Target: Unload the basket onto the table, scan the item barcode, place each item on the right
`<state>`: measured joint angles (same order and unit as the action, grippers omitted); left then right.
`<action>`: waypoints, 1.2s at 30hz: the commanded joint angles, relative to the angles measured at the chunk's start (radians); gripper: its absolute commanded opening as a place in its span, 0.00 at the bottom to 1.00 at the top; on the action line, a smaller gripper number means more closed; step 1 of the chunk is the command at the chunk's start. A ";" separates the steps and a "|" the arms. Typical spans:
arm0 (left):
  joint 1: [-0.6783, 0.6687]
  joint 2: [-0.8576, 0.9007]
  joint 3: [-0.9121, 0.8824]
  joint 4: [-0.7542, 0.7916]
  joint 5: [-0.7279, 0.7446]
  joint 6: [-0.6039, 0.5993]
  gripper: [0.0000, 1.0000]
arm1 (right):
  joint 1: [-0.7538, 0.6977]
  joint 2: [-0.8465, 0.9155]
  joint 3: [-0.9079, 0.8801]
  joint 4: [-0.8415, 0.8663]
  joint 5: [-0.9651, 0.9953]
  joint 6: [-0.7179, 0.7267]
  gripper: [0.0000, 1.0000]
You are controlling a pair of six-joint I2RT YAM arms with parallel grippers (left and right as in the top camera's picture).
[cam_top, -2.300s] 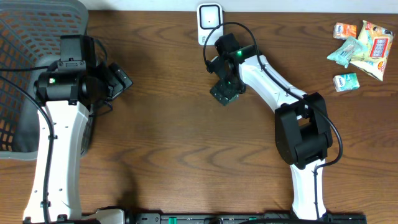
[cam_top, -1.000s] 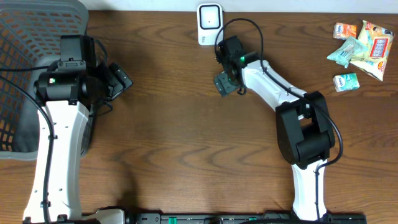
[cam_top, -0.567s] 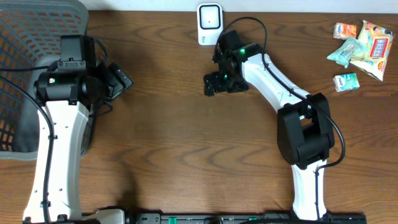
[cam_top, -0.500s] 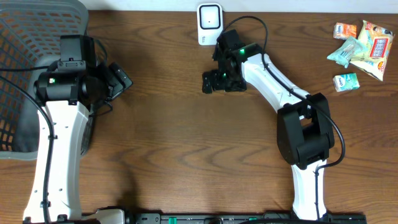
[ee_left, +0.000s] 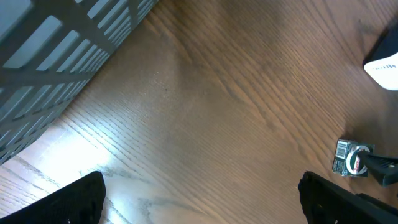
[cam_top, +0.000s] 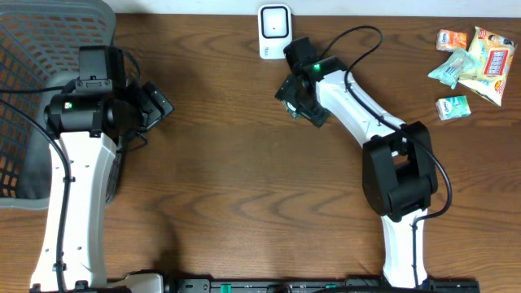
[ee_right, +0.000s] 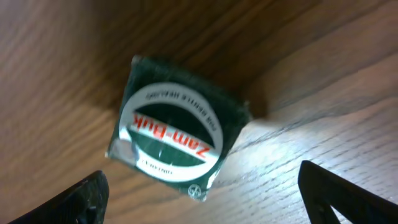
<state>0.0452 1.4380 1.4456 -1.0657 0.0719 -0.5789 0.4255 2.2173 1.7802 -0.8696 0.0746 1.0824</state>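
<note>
The item [ee_right: 177, 140] is a small green box with a white oval label reading Zam-Buk, lying flat on the wooden table. My right gripper [ee_right: 205, 208] is open just short of it, its fingers apart at the lower corners, and nothing lies between the tips. From overhead, the right gripper [cam_top: 299, 104] hovers just below the white scanner [cam_top: 274, 31], with the item [cam_top: 286, 92] at its tip. In the left wrist view the item [ee_left: 348, 157] shows a barcode on its side. My left gripper [cam_top: 155, 102] is open far to the left, holding nothing.
A grey mesh basket [cam_top: 49, 49] stands at the table's left end, and its wall [ee_left: 56, 56] shows in the left wrist view. Several snack packets [cam_top: 472, 57] lie at the far right corner. The scanner's edge [ee_left: 385, 59] shows at the upper right of the left wrist view.
The right gripper swung left, then back right and up toward the scanner; its jaws narrowed slightly. The left arm has not moved.
</note>
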 commanded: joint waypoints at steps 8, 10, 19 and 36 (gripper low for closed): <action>0.005 0.001 -0.002 0.000 -0.013 -0.001 0.98 | 0.009 0.074 0.003 0.096 0.053 0.114 0.91; 0.005 0.000 -0.002 0.000 -0.013 -0.001 0.98 | 0.007 0.094 0.003 0.103 0.053 0.114 0.91; 0.005 0.001 -0.002 0.000 -0.013 -0.001 0.98 | 0.002 0.131 0.004 0.110 0.042 -0.068 0.77; 0.005 0.001 -0.002 0.000 -0.013 -0.001 0.98 | -0.020 0.079 0.007 0.067 -0.087 -0.625 0.60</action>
<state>0.0452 1.4380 1.4456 -1.0657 0.0719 -0.5789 0.4068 2.2993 1.7912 -0.7959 0.0341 0.6506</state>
